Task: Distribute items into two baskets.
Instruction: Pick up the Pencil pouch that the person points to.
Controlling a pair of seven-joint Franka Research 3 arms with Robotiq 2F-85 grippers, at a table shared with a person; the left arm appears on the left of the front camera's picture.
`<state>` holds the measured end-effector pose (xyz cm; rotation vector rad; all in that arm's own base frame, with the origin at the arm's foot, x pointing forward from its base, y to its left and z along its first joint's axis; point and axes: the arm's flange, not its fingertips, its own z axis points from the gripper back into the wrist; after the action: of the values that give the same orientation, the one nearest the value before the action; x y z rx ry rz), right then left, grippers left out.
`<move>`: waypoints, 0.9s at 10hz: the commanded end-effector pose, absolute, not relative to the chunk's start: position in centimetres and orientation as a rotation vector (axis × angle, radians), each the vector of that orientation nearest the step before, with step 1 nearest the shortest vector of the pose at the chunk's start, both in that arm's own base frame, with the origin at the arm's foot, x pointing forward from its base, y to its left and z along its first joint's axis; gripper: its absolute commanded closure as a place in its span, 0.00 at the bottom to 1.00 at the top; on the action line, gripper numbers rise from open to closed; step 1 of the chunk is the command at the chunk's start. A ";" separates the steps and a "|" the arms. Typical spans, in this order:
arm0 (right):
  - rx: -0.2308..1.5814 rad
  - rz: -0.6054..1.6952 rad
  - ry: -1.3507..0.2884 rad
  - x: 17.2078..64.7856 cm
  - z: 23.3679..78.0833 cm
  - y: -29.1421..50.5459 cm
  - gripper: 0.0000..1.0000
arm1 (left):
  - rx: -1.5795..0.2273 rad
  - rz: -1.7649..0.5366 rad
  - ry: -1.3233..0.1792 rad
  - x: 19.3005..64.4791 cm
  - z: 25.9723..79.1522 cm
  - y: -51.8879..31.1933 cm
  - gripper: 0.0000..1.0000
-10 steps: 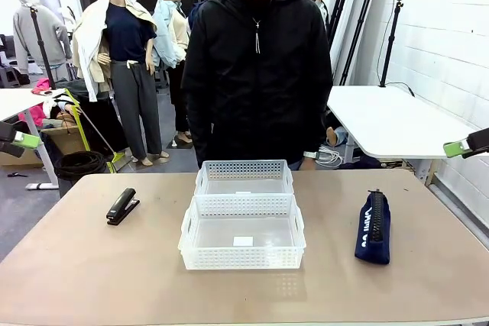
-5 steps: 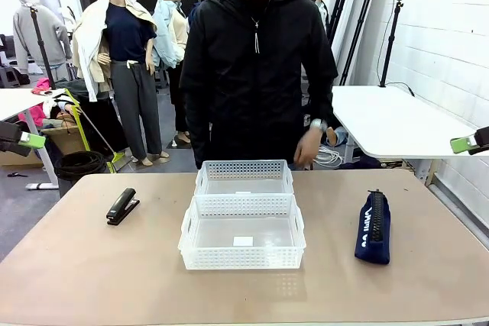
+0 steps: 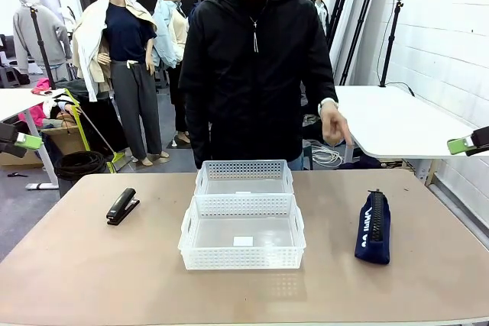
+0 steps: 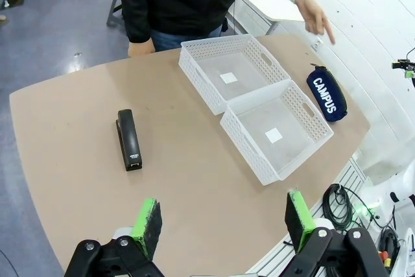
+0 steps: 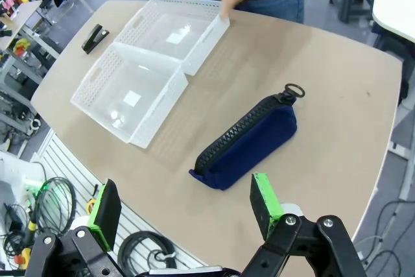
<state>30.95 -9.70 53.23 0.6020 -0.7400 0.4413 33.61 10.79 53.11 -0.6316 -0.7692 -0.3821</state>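
Two white lattice baskets stand end to end at the table's middle, the near basket in front of the far basket. A black stapler lies to their left and a navy zip pouch to their right. My left gripper hovers open off the table's left edge, and its wrist view looks down between its fingers on the stapler, both baskets and the "CAMPUS" pouch. My right gripper hangs open at the right edge, with the pouch lying beyond its open fingers.
A person in a black jacket stands at the far side behind the baskets, one hand raised and pointing down towards the pouch's side. A white side table stands at the back right. Cables lie on the floor below the table's near edge.
The person's hand has come up from behind the table and swung out to the right. Both grippers have hardly moved and stay open.
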 end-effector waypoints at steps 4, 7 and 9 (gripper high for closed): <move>0.614 0.458 -0.743 31.1 53.1 -9.8 0.00 | -0.647 -0.387 -0.779 33.7 53.1 10.8 0.00; 0.614 0.458 -0.743 31.1 53.1 -9.8 0.00 | -0.647 -0.387 -0.779 33.7 53.1 10.8 0.00; 0.614 0.458 -0.743 31.1 53.1 -9.8 0.00 | -0.647 -0.387 -0.779 33.7 53.1 10.8 0.00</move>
<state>30.88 -9.73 53.16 0.5945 -0.7341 0.4425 33.61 10.66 53.17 -0.6359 -0.7694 -0.3777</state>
